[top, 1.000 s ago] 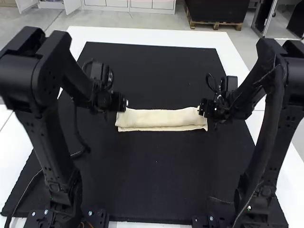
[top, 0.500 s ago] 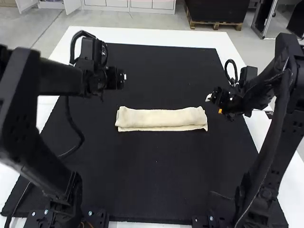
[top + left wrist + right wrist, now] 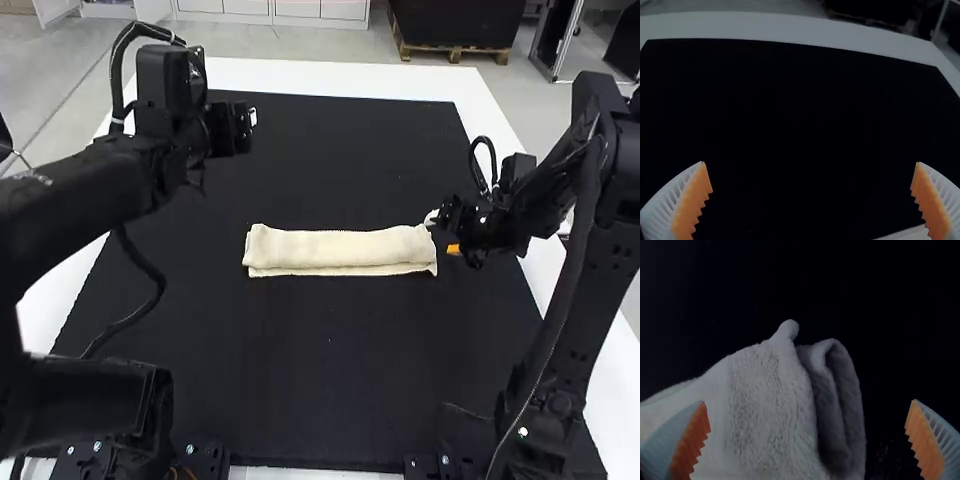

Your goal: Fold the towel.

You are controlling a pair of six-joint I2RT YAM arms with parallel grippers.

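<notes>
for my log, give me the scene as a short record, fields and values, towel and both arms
item: cream towel
towel state: folded into a long narrow strip, layers showing at its right-hand end
towel place: on the black mat, lying crosswise in the high view
left end effector: open, holding nothing, raised high above the towel's left end
right end effector: open, at the towel's right-hand end, holding nothing
surface under mat: white table
</notes>
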